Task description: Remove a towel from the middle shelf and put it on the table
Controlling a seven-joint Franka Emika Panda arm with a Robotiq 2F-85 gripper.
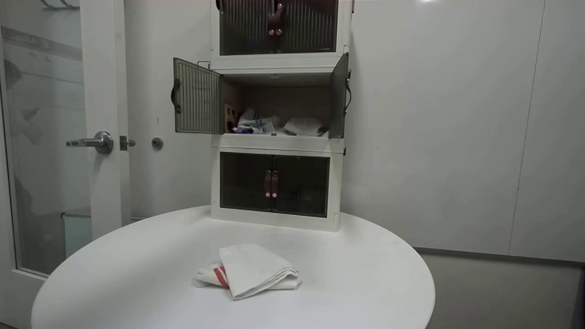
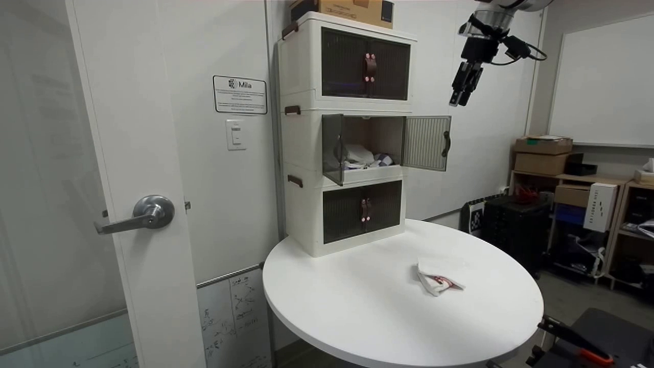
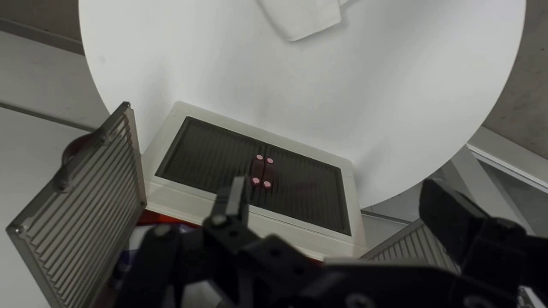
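Note:
The towel (image 1: 258, 272), white with red stripes at one end, lies folded on the round white table (image 1: 137, 278). It also lies on the table (image 2: 357, 306) in an exterior view (image 2: 431, 283), and part of it shows at the top of the wrist view (image 3: 304, 17). The middle shelf (image 1: 288, 98) stands with both doors open; it also shows in an exterior view (image 2: 373, 128). My gripper (image 2: 459, 99) is raised in the air, well above the table and apart from the towel. In the wrist view my gripper (image 3: 334, 194) has its fingers spread with nothing between them.
Pale cloths (image 1: 304, 126) lie inside the middle shelf. Its grey doors (image 1: 196, 98) stick out to both sides (image 2: 428, 143). The lower compartment (image 1: 274, 183) and upper compartment (image 1: 247, 29) are shut. A cardboard box (image 2: 352, 9) sits on top of the cabinet.

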